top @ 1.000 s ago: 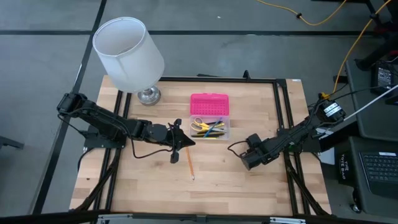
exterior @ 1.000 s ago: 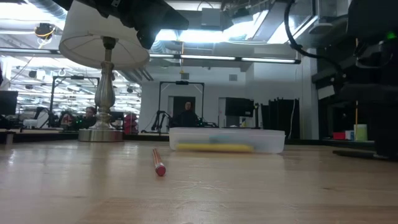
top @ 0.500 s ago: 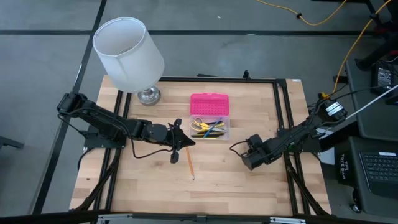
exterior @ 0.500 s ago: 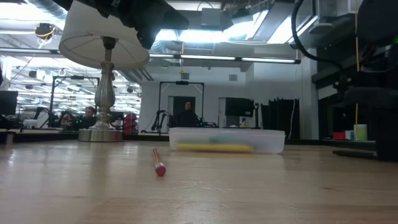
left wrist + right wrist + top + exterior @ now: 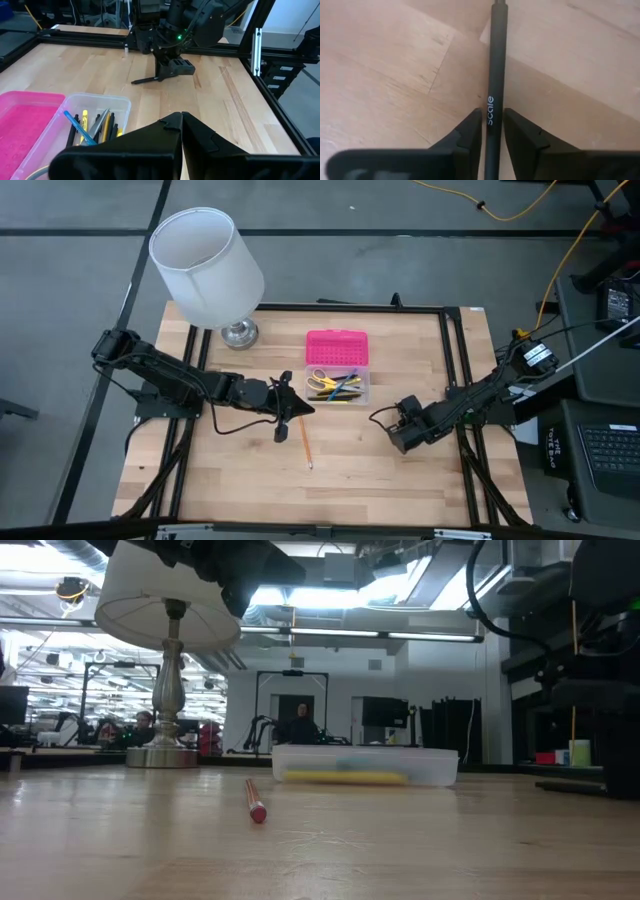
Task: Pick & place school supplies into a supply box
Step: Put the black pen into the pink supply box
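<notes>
The supply box (image 5: pixel 338 386) is clear, with its pink lid (image 5: pixel 337 347) folded open behind it. It stands at the table's middle far side and holds several pens, pencils and yellow-handled scissors. An orange pencil (image 5: pixel 305 442) lies flat on the wood in front of it, its red end (image 5: pixel 257 811) toward the near edge. My left gripper (image 5: pixel 295 408) hovers shut and empty beside the box's near left corner. My right gripper (image 5: pixel 398 432) points down at the table's right part, closing on a black pen (image 5: pixel 495 75) lying on the wood. My right gripper has the black pen between its two fingers (image 5: pixel 472 127), not yet pinched, at the printed part of the barrel (image 5: pixel 490 111). The fingers come from above, pointing down, one on each long side. The pen lies flat on the table, one end (image 5: pixel 140 81) sticking out past the fingers.
A lamp with a white shade (image 5: pixel 205 265) and metal foot (image 5: pixel 238 333) stands at the far left corner. A black frame (image 5: pixel 450 360) borders the table. Bare wood (image 5: pixel 350 480) spreads along the near side.
</notes>
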